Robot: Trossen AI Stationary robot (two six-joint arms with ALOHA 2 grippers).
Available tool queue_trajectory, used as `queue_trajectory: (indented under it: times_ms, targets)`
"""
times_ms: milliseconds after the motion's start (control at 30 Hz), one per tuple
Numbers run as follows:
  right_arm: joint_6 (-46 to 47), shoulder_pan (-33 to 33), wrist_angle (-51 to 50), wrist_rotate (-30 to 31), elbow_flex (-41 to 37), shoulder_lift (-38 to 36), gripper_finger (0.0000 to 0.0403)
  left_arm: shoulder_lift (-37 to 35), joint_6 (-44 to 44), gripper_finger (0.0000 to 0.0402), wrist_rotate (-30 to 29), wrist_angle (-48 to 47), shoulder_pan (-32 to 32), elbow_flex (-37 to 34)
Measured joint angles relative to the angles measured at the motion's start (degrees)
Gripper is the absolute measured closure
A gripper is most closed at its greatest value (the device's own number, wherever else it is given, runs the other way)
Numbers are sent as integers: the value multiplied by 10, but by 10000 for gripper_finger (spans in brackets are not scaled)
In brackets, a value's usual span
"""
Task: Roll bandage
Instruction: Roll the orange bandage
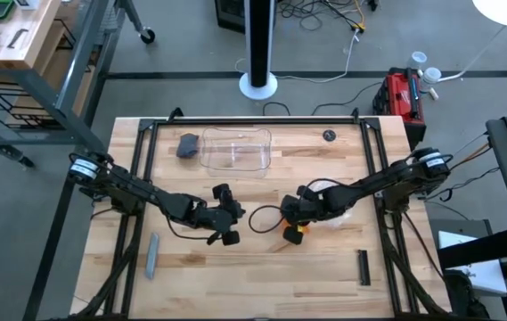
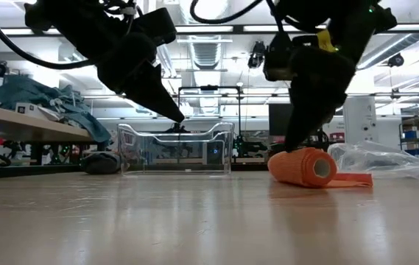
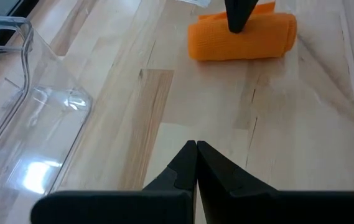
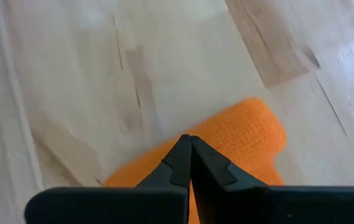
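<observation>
Bandage (image 2: 303,167) lies mostly rolled, right tool (image 4: 190,144) closed, tips pressing it.

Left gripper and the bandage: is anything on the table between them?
Nothing visible. The left gripper, shut, faces the orange bandage across bare tabletop. The clear tray sits off to one side, out of that line. The right gripper, shut, is already on the roll.
</observation>
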Motion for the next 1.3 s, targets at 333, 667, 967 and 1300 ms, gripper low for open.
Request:
queue_trajectory:
  times_ms: [333, 667, 967, 1300]
  targets:
    - [-1, 3, 15, -9, 3, 31, 403, 0, 2, 401, -11, 0, 1, 0]
    - [6, 3, -10, -12, 3, 23, 403, 0, 6, 401, -14, 1, 2, 0]
    - [6, 4, -55, -14, 3, 20, 403, 0, -5, 401, -14, 0, 2, 0]
    - [21, 4, -184, -19, -3, -3, 403, 0, -9, 401, -14, 0, 2, 0]
